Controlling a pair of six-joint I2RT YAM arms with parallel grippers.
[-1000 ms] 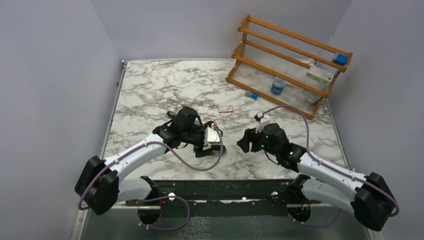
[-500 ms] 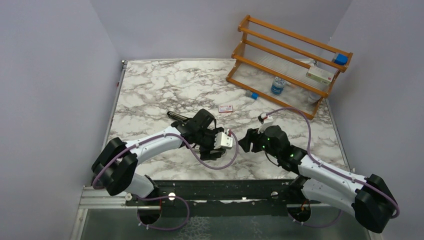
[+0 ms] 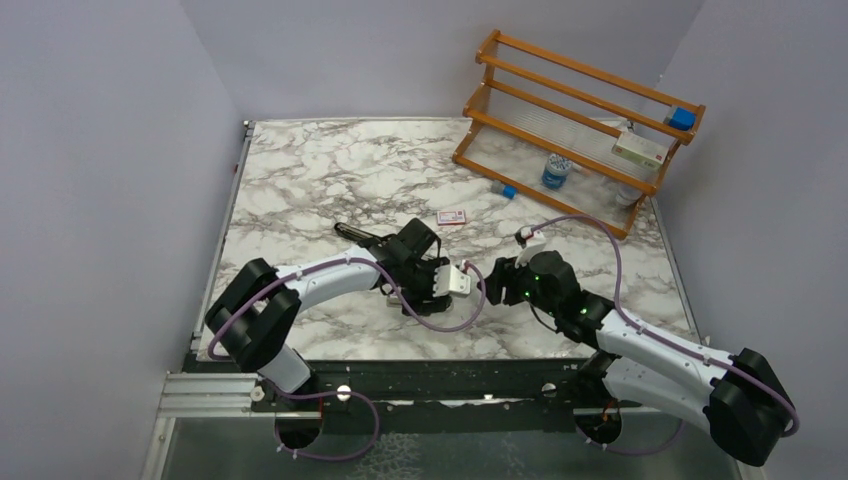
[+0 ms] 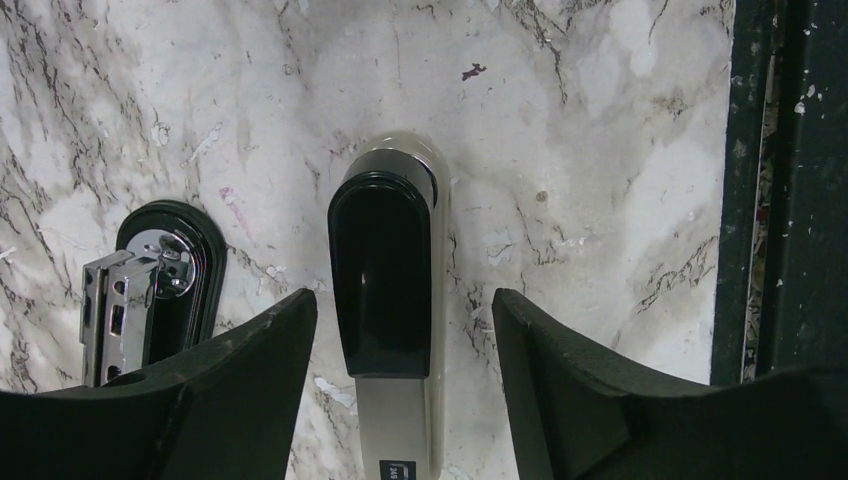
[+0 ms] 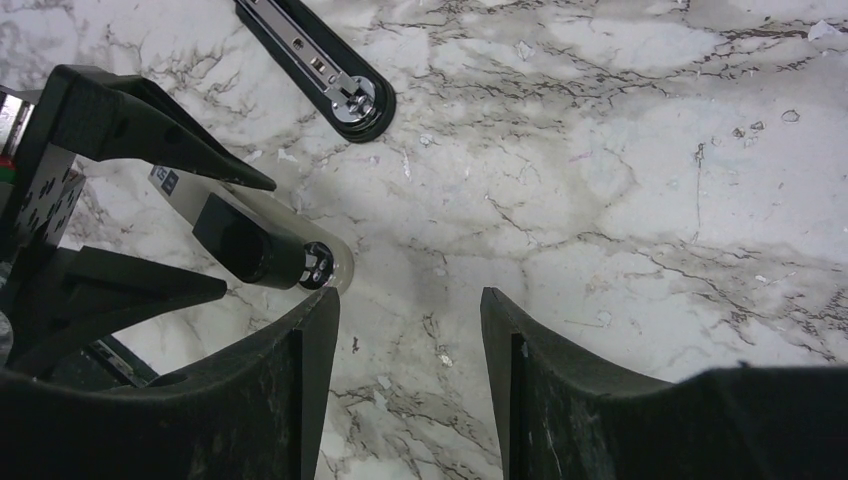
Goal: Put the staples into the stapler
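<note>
The black stapler lies opened out on the marble table. Its base with the silver channel (image 5: pixel 318 62) shows in the right wrist view, and its far end (image 3: pixel 355 232) shows in the top view. A second, grey stapler with a black cap lies between the fingers of my left gripper (image 4: pixel 403 300), which is open and astride it without touching. The channel part (image 4: pixel 150 290) lies to the left of the left finger. My right gripper (image 5: pixel 410 300) is open and empty over bare table, just right of the grey stapler's tip (image 5: pixel 258 247). The pink staples box (image 3: pixel 451 217) lies behind both grippers.
A wooden rack (image 3: pixel 570 120) stands at the back right and holds a bottle (image 3: pixel 556 172), blue blocks and a small box. A blue block (image 3: pixel 508 190) lies in front of it. The table's dark near rail (image 4: pixel 790 200) runs close beside the left gripper.
My left arm has moved down, bringing its open gripper over the grey stapler. The right arm has barely moved.
</note>
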